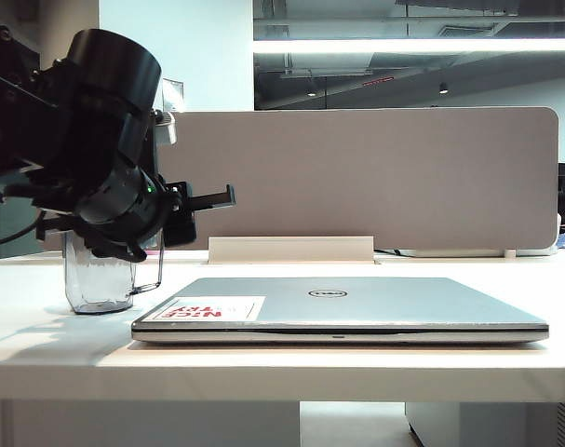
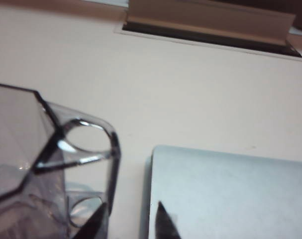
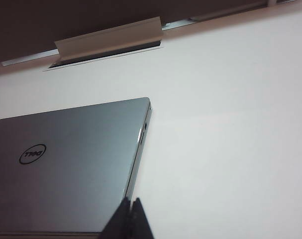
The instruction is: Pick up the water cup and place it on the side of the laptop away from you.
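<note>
Left end effector parted, tips cropped | right end effector closed | water cup half-hidden

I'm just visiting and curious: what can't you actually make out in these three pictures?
- Exterior view: left gripper and arm hide the top of the transparent faceted plastic cup.
- Left wrist view: the frame edge crops the cup; only two fingertips show.
- Right wrist view: the silver Dell laptop is cropped; right gripper barely shows.

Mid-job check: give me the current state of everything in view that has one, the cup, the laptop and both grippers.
water cup: upright on the table, left of the laptop, not held.
laptop: lid closed, flat on the table.
left gripper: open, fingertips beside the cup's handle.
right gripper: shut, empty, off the laptop.
</note>
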Controlling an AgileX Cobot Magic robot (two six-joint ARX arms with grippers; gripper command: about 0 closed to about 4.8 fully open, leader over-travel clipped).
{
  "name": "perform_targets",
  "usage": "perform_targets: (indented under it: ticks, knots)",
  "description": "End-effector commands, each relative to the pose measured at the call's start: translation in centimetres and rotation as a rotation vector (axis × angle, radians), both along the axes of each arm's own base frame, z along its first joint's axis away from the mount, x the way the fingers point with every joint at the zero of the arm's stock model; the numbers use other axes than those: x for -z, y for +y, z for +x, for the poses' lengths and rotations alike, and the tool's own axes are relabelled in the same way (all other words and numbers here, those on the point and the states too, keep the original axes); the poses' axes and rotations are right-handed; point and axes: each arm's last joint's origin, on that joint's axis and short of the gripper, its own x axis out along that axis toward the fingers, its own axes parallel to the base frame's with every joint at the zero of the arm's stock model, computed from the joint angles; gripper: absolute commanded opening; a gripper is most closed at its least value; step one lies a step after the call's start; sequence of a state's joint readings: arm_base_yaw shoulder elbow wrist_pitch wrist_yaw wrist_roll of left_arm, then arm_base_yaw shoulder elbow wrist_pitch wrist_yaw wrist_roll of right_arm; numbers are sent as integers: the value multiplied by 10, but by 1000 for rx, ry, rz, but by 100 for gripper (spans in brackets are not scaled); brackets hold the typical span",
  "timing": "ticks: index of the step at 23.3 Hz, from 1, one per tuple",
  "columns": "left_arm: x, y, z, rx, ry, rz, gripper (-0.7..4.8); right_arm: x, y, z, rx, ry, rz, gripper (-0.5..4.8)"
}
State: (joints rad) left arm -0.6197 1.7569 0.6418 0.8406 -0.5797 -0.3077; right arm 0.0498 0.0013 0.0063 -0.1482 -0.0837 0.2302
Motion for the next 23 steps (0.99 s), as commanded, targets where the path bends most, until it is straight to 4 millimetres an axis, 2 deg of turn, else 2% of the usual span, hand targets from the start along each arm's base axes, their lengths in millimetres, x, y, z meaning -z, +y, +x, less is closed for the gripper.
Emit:
perform_targets:
  ticks: [1,15,17,18,23]
  knots:
    - [-4,1,11,-22,-21,-9,117,1,0,0,-4,-7,7,-8]
    - [8,13,35,-62,-18,-17,115,1,0,0,-3,-4,6,-8]
    - [6,11,37,-49,-21,-21,90,1,0,0,-4,-5,7,-8]
    - [6,11,38,-48,-23,-21,53,1,0,0,-4,-5,7,-8]
    - [9,10,39,-45,-14,9,48,1,0,0,-6,-5,7,-8]
